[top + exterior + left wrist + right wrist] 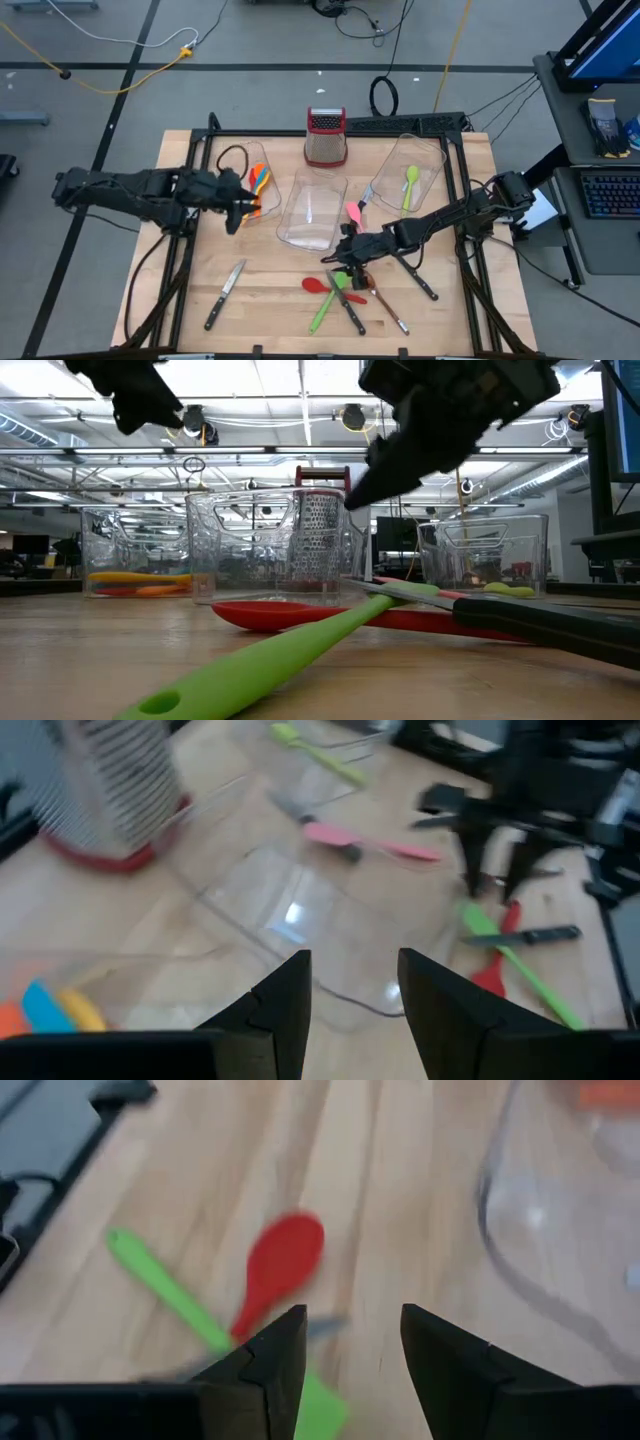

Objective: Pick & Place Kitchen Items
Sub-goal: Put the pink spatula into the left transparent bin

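Note:
A red spoon [318,285], a green spatula [328,303] and a black-handled knife [347,303] lie crossed on the table near its front. My right gripper [349,262] hangs open and empty just above them; the red spoon [280,1270] and green spatula [165,1295] show ahead of its fingers. My left gripper [240,205] is open and empty over the left bin [252,185], which holds orange, yellow and blue utensils [262,185]. A pink spatula [354,213] lies beside the middle bin. A green spoon [410,185] lies in the right bin [410,170].
An empty clear bin [312,210] lies at the middle. The red-topped box grater [326,137] stands at the far edge. Another knife [226,292] lies front left, and more utensils [412,275] lie front right. Bare wood lies between the left knife and the crossed utensils.

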You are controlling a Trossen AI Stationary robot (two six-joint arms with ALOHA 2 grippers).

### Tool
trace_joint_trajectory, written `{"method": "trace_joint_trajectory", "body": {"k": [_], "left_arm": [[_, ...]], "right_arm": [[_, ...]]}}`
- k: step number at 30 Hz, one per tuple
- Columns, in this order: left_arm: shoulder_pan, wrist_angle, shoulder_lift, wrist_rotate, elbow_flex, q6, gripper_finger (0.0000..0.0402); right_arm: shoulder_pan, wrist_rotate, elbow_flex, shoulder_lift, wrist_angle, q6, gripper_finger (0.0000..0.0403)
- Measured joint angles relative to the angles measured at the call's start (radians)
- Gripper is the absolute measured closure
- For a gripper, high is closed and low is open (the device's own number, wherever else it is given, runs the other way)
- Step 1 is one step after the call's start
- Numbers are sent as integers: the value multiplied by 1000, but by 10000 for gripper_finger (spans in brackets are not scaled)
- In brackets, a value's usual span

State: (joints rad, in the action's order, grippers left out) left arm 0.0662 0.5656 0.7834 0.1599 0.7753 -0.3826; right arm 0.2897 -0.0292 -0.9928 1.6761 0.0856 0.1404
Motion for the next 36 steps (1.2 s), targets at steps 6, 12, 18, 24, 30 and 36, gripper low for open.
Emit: {"method": "trace_joint_trajectory", "body": {"k": [6,12,18,24,30,36], "left_arm": [[125,-19,1,73,0,22,250],[223,-25,1,148,0,49,250],[306,-91,1,218,-11,97,250],[362,-176,-13,239,-94,106,250],[404,-242,-73,285,-189,91,250],[442,-291,-188,286,-274,112,250]], "right_arm": [[4,-61,0,-82,-248,113,248],[27,-192,0,-204,-445,262,248],[33,-209,0,-229,-496,384,248],[15,-223,0,-215,-576,467,248],[-3,-284,0,-215,-593,500,248],[-8,-283,39,-215,-591,584,248]]}}
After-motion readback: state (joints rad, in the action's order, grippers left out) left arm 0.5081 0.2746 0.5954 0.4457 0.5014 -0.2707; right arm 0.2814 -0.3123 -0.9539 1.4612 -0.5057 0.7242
